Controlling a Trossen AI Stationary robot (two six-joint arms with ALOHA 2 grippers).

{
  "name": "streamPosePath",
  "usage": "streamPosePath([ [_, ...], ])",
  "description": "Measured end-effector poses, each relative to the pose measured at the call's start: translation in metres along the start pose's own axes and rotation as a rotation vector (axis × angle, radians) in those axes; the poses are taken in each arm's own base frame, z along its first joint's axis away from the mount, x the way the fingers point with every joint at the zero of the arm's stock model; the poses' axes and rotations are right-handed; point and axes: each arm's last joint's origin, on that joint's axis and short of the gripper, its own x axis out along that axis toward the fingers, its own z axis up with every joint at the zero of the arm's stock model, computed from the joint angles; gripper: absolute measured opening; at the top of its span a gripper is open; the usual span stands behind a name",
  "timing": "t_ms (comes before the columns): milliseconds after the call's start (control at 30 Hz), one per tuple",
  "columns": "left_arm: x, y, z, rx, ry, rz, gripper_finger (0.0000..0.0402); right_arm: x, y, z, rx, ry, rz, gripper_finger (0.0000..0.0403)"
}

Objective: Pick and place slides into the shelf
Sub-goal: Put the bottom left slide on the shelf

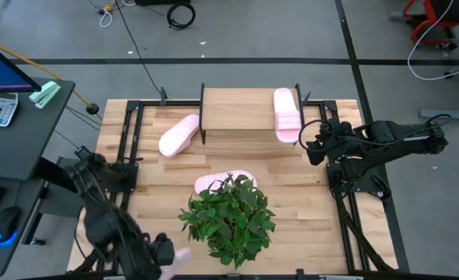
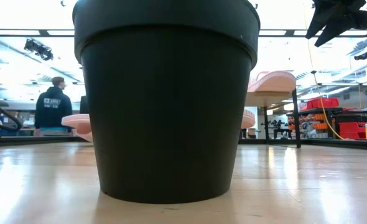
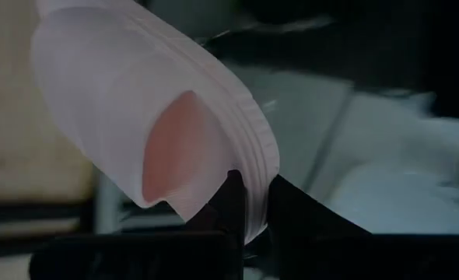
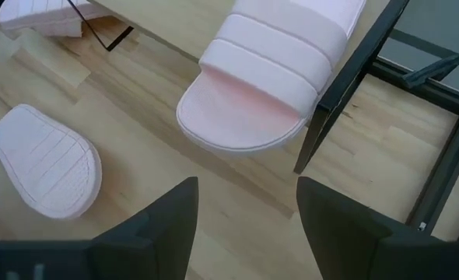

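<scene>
The shelf (image 1: 241, 109) stands at the table's far middle, and one pale pink slide (image 1: 287, 115) lies on its right end, toe overhanging the near edge. A second slide (image 1: 179, 136) lies on the table left of the shelf. A third (image 1: 214, 183) lies sole up beside the plant. My left gripper (image 1: 167, 253), at the near left edge, is shut on another slide (image 3: 152, 117). My right gripper (image 4: 245, 225) hovers open just right of the shelf's slide (image 4: 268, 85), with nothing between its fingers. My left gripper pinches the slide's ribbed sole edge (image 3: 253, 194) between its two fingers (image 3: 231, 206), beside the strap's opening. The slide is lifted clear of the table and sticks out tilted beyond the fingertips, the strap's hollow facing the camera.
A potted plant (image 1: 229, 218) in a black pot (image 2: 165, 99) stands at the near middle, close to my left gripper. Black metal frame rails (image 1: 128, 148) run along both table sides. A person (image 2: 53, 102) stands in the room beyond the table.
</scene>
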Motion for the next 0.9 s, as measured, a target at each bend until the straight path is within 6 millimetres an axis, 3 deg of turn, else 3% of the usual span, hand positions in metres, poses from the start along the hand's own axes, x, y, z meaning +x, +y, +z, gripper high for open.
streamPosePath([
  [167, -0.027, -0.019, 0.006, 0.013, -0.083, -0.283, 0.0038, 0.0, 0.0, 0.0, -0.002, 0.005, 0.003, 0.0224],
  [433, -0.038, -0.044, 0.003, 0.052, -0.038, -0.554, 0.0038, 0.0, 0.0, 0.0, 0.059, 0.006, 0.004, 0.0224],
  [667, -0.056, -0.044, 0.004, 0.139, -0.14, -0.619, 0.0038, 0.0, 0.0, 0.0, 0.131, 0.004, 0.005, 0.0224],
  [900, -0.105, -0.04, 0.013, 0.228, -0.425, -0.746, 0.0037, 0.0, 0.001, -0.001, 0.133, 0.039, 0.023, 0.0224],
])
